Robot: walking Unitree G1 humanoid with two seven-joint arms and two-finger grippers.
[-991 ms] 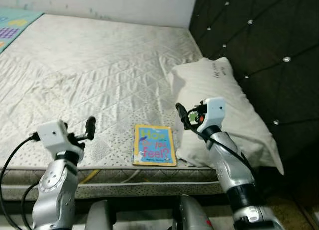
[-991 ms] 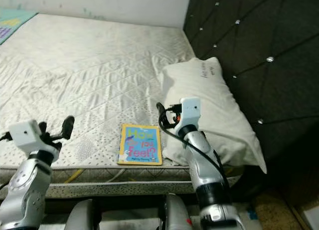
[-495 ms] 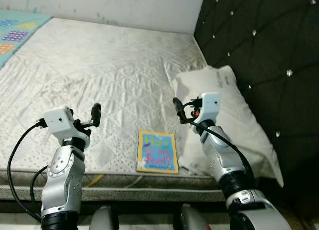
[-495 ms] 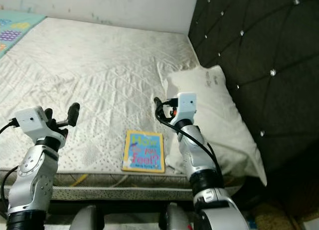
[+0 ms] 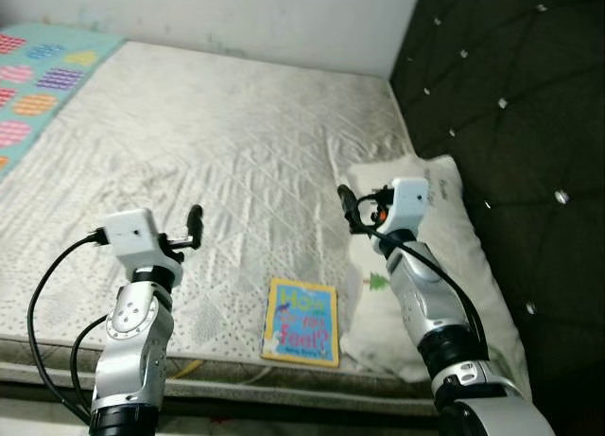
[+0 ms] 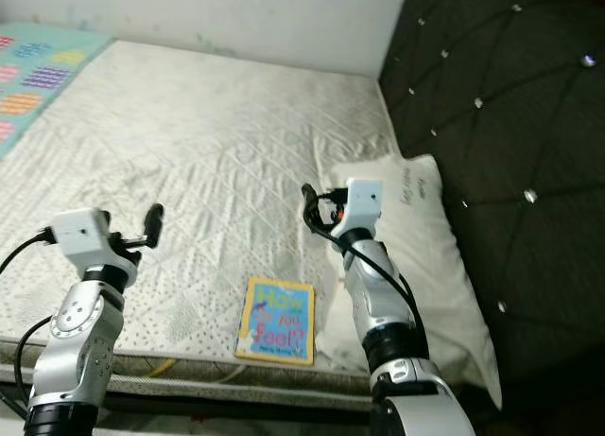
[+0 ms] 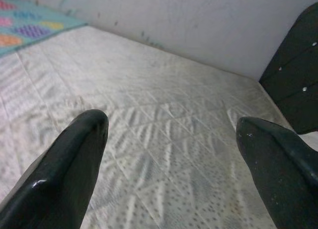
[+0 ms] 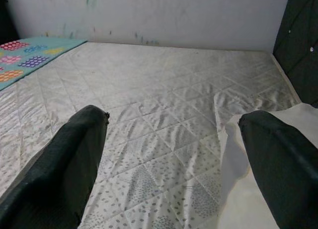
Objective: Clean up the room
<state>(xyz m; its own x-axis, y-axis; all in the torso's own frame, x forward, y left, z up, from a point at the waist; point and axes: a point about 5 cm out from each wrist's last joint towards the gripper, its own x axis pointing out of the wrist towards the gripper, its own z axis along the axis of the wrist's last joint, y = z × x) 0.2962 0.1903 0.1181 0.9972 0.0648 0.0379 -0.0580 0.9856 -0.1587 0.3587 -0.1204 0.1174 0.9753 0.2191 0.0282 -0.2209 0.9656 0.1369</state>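
— Where's the thing to tidy?

— The children's book, flat at the mattress's front edge, just beside the pillow. Both grippers hover above the bed, holding nothing: left gripper with fingers wide apart, right gripper the same.

— How would you take it?

— Thin glossy cover on soft quilted fabric: I'd slide a finger under the near edge rather than pinch from above.

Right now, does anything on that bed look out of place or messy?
Yes. A children's book lies flat at the near edge of the bare mattress, beside the pillow. The pillow sits crooked against the dark headboard, one corner hanging over the mattress edge. There is no sheet on the mattress, and it looks grubby in places.
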